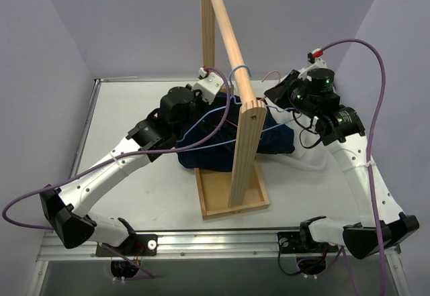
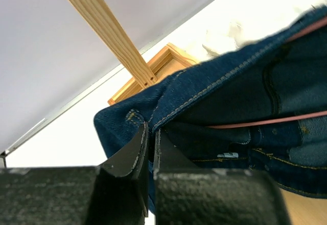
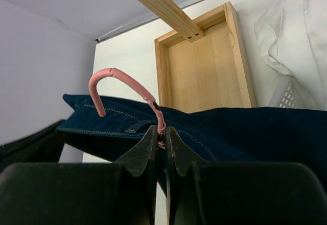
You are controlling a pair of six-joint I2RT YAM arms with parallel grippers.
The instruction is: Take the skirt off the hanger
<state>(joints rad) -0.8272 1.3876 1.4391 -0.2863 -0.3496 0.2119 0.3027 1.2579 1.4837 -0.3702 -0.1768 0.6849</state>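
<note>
Both pairs of jaws are pinched nearly closed. Those of the left gripper (image 2: 150,132) clamp a stitched edge of the denim skirt (image 2: 204,102), with the fabric passing between the two black fingers. Those of the right gripper (image 3: 161,131) squeeze the neck of the pink hanger (image 3: 122,75), just below its hook, which curls free in the air and hangs on nothing.

One skirt is in view. It is dark blue, draped low beside the upright post (image 1: 245,155) of the wooden rack, and the thin pink wire runs across it in the left wrist view.

There are two hangers. The second, a blue hanger (image 1: 239,68), hooks over the rack's horizontal rod (image 1: 228,34), and its wires slope down toward the skirt.

At the foot of the rack is a shallow wooden tray (image 1: 211,199) that holds only the post's foot. A white mesh basket (image 3: 288,98) sits past the skirt with a white cloth (image 3: 296,31) next to it. Whether the cloth lies inside the basket cannot be told.

The rack, tray, basket and white cloth rest on one pale table (image 1: 134,108).
</note>
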